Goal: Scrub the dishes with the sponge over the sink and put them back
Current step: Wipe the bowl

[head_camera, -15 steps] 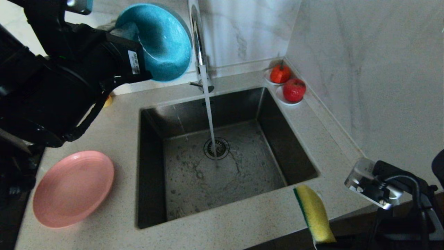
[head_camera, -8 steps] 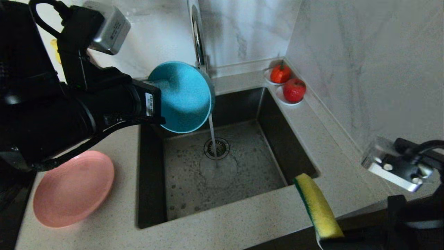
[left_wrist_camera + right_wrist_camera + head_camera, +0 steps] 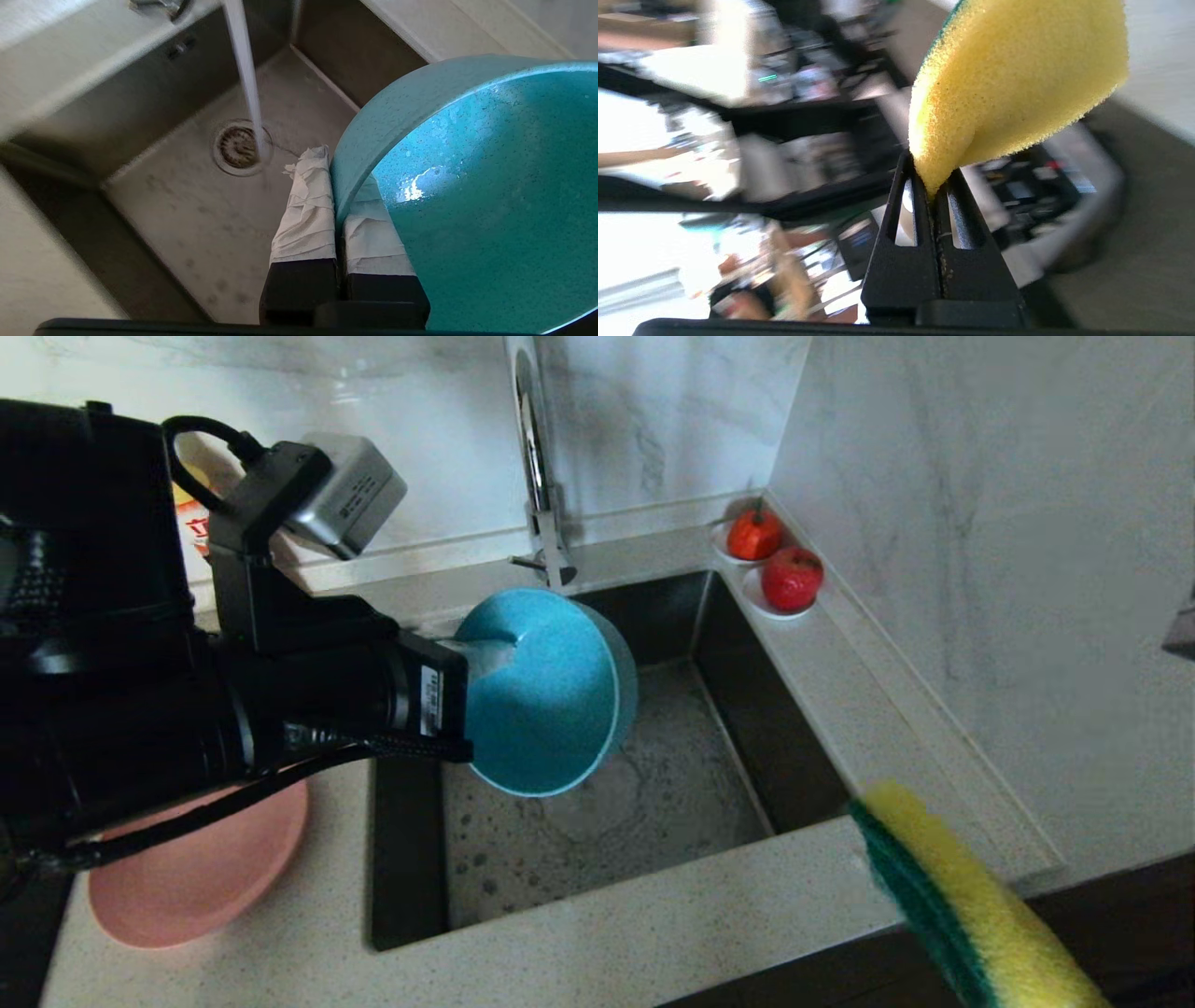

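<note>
Speckled counter around sink (image 3: 411, 859), tap running. Left gripper (image 3: 343, 205) clamped on teal bowl (image 3: 546, 695) rim, now lowered over sink; right gripper (image 3: 934, 186) pinching sponge (image 3: 962, 905), raised nearer sink's front corner. Scrubbing imminent. Pink plate (image 3: 177, 887) beside sink, unwashed.

Tap (image 3: 534, 476) & bowl (image 3: 546, 695) over sink (image 3: 672, 784).

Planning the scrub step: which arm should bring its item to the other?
Right. The right gripper pinches the sponge free in the air, while the left gripper already holds the teal bowl over the sink.
</note>
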### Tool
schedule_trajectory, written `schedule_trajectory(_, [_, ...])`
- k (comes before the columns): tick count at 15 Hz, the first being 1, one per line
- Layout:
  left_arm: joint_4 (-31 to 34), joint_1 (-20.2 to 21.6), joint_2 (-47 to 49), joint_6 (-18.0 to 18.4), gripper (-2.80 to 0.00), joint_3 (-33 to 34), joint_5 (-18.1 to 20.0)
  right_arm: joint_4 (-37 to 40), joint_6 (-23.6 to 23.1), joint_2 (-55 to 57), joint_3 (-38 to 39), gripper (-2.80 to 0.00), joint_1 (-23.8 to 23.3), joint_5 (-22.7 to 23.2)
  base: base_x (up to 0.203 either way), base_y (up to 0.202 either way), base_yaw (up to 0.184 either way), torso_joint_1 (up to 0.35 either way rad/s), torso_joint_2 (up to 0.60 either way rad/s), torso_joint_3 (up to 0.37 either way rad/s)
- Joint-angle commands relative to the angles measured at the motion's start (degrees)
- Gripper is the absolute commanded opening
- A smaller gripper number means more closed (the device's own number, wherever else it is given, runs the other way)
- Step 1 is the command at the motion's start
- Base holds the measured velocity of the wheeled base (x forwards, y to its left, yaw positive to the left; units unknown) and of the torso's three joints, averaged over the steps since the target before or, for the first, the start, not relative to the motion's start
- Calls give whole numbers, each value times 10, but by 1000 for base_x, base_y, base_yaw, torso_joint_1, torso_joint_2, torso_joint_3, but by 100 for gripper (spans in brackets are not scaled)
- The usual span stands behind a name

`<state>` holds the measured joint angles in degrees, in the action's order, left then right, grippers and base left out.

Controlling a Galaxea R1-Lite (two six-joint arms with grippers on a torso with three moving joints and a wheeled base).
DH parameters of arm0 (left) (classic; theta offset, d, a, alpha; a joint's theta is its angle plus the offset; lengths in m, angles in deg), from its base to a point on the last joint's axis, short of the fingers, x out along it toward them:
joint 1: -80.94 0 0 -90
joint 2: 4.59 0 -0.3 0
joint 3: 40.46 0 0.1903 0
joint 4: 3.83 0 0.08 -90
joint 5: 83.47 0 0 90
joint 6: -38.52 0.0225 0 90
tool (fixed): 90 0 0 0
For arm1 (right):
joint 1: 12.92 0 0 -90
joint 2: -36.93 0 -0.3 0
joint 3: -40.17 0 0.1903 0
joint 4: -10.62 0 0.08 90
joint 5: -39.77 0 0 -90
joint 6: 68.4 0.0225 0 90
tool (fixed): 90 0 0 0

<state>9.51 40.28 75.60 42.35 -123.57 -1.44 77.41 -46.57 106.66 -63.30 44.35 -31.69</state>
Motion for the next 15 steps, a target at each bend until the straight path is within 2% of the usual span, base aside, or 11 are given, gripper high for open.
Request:
schedule_trajectory(1, [-5, -25, 18, -25, -280, 3, -1, 33, 7, 7, -48, -280, 0, 57, 0, 0, 0, 0, 0, 0])
schedule_trajectory(4, [-12, -37, 47, -35, -280, -4, -2, 38, 8, 20, -77, -280, 0, 85, 0, 0, 0, 0, 0, 0])
schedule_trajectory(8, [-27, -61, 90, -54, -280, -20, -17, 35, 9, 38, -77, -280, 0, 112, 0, 0, 0, 0, 0, 0])
schedule_trajectory(10, [-26, -70, 118, -63, -280, -39, -74, 35, 10, 52, -77, -280, -1, 111, 0, 0, 0, 0, 0, 0])
schedule_trajectory(12, [-23, -86, 142, -66, -280, -59, -167, 32, 10, 63, -78, -280, -1, 112, 0, 0, 0, 0, 0, 0])
schedule_trajectory(13, [-22, -93, 145, -66, -280, -66, -185, 31, 9, 66, -79, -280, 0, 111, 0, 0, 0, 0, 0, 0])
schedule_trajectory(15, [-26, -98, 149, -62, -280, -75, -252, 25, 9, 88, -86, -280, 0, 111, 0, 0, 0, 0, 0, 0])
